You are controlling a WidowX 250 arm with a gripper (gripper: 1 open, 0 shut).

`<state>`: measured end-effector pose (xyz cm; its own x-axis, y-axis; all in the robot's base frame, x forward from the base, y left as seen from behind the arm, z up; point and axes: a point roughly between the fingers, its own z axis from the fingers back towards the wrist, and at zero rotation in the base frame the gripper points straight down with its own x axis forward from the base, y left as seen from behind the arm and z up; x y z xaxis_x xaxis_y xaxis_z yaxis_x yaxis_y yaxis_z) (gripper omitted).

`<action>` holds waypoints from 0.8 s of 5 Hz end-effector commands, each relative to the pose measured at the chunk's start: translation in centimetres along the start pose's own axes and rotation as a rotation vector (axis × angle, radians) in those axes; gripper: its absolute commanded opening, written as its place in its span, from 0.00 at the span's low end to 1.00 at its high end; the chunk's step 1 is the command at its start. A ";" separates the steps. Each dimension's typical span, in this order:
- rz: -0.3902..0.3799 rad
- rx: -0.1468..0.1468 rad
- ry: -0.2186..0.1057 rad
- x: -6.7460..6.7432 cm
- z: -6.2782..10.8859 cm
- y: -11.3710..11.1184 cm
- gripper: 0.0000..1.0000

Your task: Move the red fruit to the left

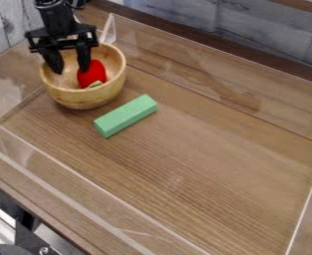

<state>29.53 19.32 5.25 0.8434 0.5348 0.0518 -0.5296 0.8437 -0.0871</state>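
One wooden desk [185,169] fills most of the view, its grain running across, and low clear plastic walls [305,214] fence it on all sides. Nearest the camera the wood lies bare. Farther in, toward the left half, a flat green rectangular block [125,116] lies on the wood at a slant, one end pointing toward the near left and the other toward the far right. Just beyond that block, near the far left corner, stands a round wooden bowl [79,95]; block and bowl sit close together but do not touch. Inside the bowl rests the red fruit [95,72], small and bright, lying against the right part of the bowl's hollow. The black pincer [64,62] reaches down from above into the bowl, pointing straight down, with its dark fingers [45,58] spread apart, the right one at the upper left part of the fruit and the left one over the empty part of the bowl. Its jaws are partly apart, and whether the right one presses on the fruit or merely stands beside it cannot be told from this angle. Behind the far wall runs a grey, dim backdrop.
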 end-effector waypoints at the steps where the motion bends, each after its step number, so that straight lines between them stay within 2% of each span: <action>1: -0.006 0.008 -0.037 0.7 1.1 -0.3 0.00; 4: -0.018 -0.079 -0.077 1.4 7.3 -1.9 0.00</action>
<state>30.44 18.27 9.46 0.8422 0.5385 0.0284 -0.5265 0.8325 -0.1723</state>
